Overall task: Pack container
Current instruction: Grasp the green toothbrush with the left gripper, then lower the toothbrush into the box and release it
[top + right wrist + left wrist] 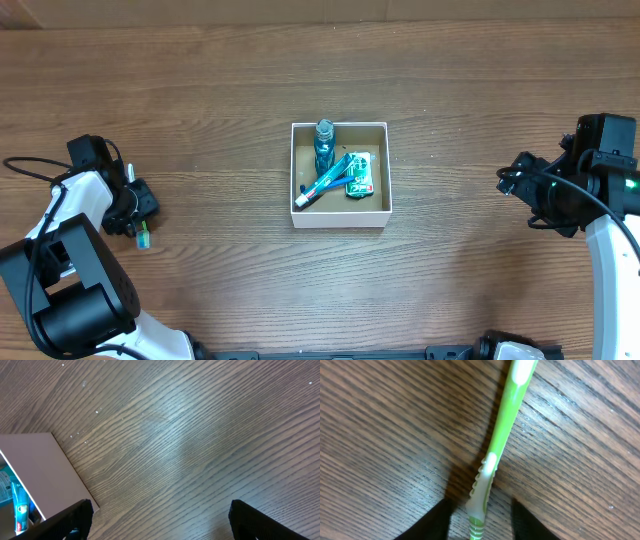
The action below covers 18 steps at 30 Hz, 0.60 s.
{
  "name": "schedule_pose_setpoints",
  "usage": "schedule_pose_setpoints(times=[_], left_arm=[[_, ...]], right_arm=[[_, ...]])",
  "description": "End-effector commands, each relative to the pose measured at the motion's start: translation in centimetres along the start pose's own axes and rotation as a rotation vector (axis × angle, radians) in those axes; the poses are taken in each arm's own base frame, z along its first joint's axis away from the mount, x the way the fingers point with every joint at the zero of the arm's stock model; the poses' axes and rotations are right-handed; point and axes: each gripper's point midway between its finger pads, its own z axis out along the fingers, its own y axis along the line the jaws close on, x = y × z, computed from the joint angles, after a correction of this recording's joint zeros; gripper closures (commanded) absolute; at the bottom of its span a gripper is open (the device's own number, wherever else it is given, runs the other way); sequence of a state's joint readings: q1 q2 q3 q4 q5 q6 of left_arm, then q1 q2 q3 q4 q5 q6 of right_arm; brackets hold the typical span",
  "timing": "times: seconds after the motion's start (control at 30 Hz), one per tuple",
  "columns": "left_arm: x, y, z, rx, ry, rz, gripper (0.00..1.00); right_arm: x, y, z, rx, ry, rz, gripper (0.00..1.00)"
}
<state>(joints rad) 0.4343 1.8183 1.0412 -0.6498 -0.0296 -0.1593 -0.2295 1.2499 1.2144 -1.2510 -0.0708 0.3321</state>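
Plainly, the coming move is governed by the green toothbrush [505, 425], which lies flat on the wooden table [200, 100] between the fingers of the left gripper [480, 512]. In the left wrist view its long axis runs from about 6 o'clock up toward 1 o'clock. The ribbed grip end is straddled by the fingers, and a gap is seen on each side, so the jaws are judged partly open and nothing is clamped yet.

From overhead, a green tip is seen poking out at 6 o'clock under the left gripper [140, 215] and a whitish end at about 12 o'clock. The container [340, 216] is placed at mid-table, well apart, at about 3 o'clock from that gripper.

Inside it are packed a teal bottle [324, 143] at 12 o'clock, a toothpaste tube [325, 185] laid diagonally, and a green packet [360, 175] at 3 o'clock.

The right gripper [525, 195] is held wide open and empty, with the container at its 9 o'clock.
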Motion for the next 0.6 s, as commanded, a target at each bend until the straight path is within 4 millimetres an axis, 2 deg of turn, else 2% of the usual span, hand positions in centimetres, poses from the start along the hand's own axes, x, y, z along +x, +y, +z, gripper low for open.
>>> schedule_pose_setpoints(times=[0.0, 0.2, 0.27, 0.33, 0.4, 0.43, 0.5, 0.57], left_arm=[[1.2, -0.4, 1.5, 0.029, 0.064, -0.001, 0.79], [1.3, -0.6, 1.5, 0.038, 0.067, -0.001, 0.96], [1.2, -0.6, 1.2, 0.038, 0.071, -0.009, 0.96], [0.7, -1.2, 0.1, 0.056, 0.073, -0.017, 0.96], [-0.4, -2.6, -2.5, 0.074, 0.042, 0.018, 0.96], [-0.8, -4.1, -4.7, 0.086, 0.006, 0.059, 0.96], [-0.8, -7.5, -9.3, 0.122, -0.102, 0.162, 0.96], [0.3, -11.4, -14.0, 0.188, -0.225, 0.279, 0.96]], right_arm=[[-0.1, 0.0, -0.3, -0.004, -0.014, -0.006, 0.11], [-0.1, 0.0, -0.4, -0.004, -0.014, -0.006, 0.11], [-0.1, 0.0, -0.3, -0.003, -0.014, -0.006, 0.11], [-0.1, 0.0, -0.3, -0.004, -0.014, -0.006, 0.11], [-0.1, 0.0, -0.3, -0.004, -0.015, -0.006, 0.11], [-0.1, 0.0, -0.3, -0.003, -0.014, -0.006, 0.11], [-0.1, 0.0, -0.3, -0.004, -0.014, -0.006, 0.11], [-0.1, 0.0, -0.3, -0.004, -0.014, -0.006, 0.11]])
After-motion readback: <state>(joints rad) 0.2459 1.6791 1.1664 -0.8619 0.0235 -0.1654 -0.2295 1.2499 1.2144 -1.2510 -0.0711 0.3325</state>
